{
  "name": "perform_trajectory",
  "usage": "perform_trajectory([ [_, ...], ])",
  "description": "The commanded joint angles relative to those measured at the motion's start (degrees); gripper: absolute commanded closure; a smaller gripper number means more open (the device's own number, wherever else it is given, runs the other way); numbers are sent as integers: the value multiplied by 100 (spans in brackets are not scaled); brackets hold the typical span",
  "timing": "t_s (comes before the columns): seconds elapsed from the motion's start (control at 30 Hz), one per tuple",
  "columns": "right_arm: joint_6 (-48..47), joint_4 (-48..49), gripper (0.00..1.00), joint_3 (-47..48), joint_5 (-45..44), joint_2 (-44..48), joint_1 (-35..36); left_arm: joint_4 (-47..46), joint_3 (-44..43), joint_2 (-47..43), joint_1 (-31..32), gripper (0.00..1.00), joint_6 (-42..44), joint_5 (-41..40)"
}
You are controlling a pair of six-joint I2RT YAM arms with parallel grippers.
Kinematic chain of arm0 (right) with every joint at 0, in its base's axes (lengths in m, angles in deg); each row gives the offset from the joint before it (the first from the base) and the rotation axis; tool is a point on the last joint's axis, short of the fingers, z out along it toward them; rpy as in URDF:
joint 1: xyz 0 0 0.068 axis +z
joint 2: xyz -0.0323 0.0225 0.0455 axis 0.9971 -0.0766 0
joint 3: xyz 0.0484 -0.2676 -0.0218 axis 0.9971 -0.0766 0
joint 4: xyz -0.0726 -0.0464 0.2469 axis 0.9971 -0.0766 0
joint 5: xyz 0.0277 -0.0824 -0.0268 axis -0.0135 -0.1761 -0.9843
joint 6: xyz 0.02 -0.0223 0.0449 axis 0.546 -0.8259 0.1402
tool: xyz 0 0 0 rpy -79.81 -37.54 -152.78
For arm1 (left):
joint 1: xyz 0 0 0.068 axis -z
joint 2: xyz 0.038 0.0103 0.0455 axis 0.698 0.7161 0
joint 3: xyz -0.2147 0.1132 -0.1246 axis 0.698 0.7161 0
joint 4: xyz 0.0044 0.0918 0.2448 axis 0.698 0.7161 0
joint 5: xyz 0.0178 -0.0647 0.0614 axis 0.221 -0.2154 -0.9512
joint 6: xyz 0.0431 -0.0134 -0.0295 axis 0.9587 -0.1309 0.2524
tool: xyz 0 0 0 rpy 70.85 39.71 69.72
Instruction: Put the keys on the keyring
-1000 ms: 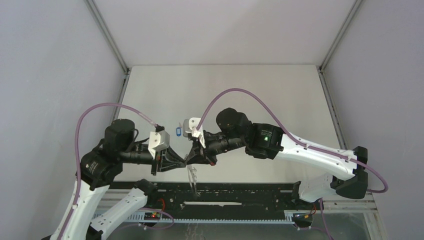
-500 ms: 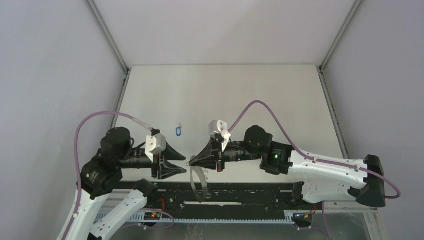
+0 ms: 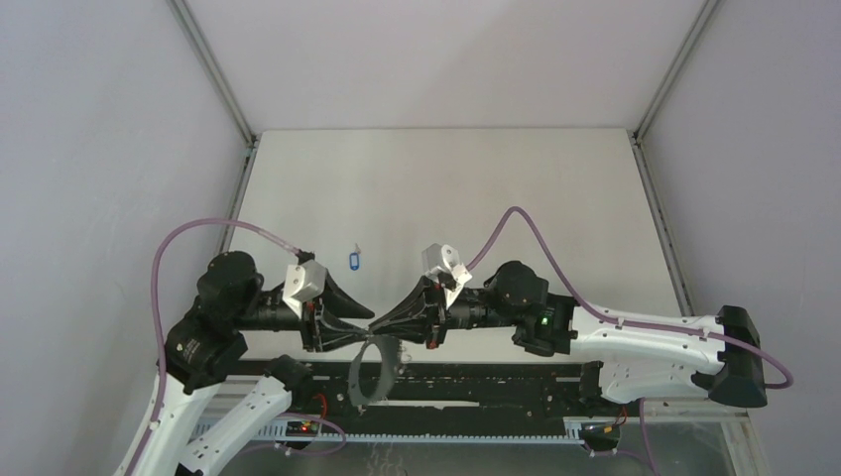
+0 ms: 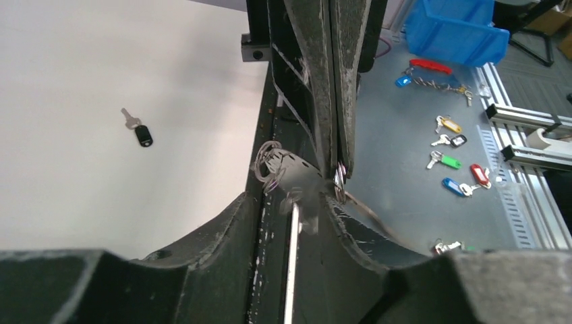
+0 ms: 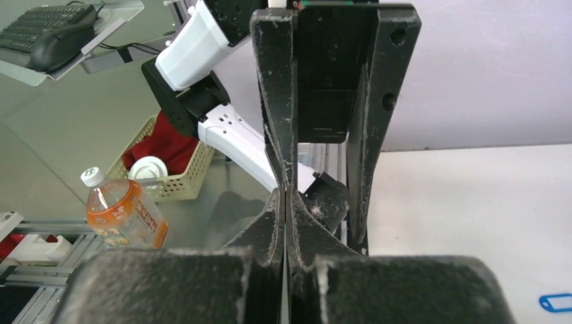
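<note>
The keyring (image 3: 350, 375) is a thin grey wire loop that hangs below the two gripper tips, over the table's near edge. Its small rings (image 4: 270, 165) show blurred in the left wrist view. My right gripper (image 3: 378, 325) is shut on the keyring's top, with its fingers pressed together (image 5: 287, 199). My left gripper (image 3: 368, 327) is open, with one finger at the right gripper's tip. The blue-headed key (image 3: 354, 260) lies on the table behind the grippers. The black-headed key (image 4: 141, 135) lies on the white table and shows only in the left wrist view.
A black rail (image 3: 476, 387) runs along the table's near edge. Beyond the table, several spare coloured keys (image 4: 452, 162) and a blue bin (image 4: 459, 30) sit on a metal bench. A bottle (image 5: 125, 212) and a basket (image 5: 162, 169) stand off the table.
The right arm has turned with the keyring. The left gripper has let go and opened. The loop has swung face-on.
</note>
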Motion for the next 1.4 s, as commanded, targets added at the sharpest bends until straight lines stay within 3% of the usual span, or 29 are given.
perform_trajectory([
  [0.0,49,453,100,62,-161,75,-8,411,-147,-103,32,51,430,404],
  [0.2,89,484,100,62,-55,43,-41,524,-199,-142,32,43,727,239],
  [0.73,197,566,100,61,251,-116,-80,-231,-134,-130,32,56,-66,329],
  [0.9,223,671,100,62,257,-141,-82,-236,-130,-141,32,77,-26,491],
  [1.0,220,688,100,62,248,-128,-76,-141,-86,-160,32,99,31,414],
  [1.03,224,698,100,62,255,-133,-67,-121,-81,-178,32,100,18,351],
  [1.13,224,706,100,62,296,-150,-54,-243,-94,-201,32,100,-151,145],
  [1.27,204,707,100,62,326,-161,-40,-310,-161,-124,32,74,-280,143],
  [1.37,190,728,100,62,313,-153,-32,-365,-162,-124,32,66,-317,240],
])
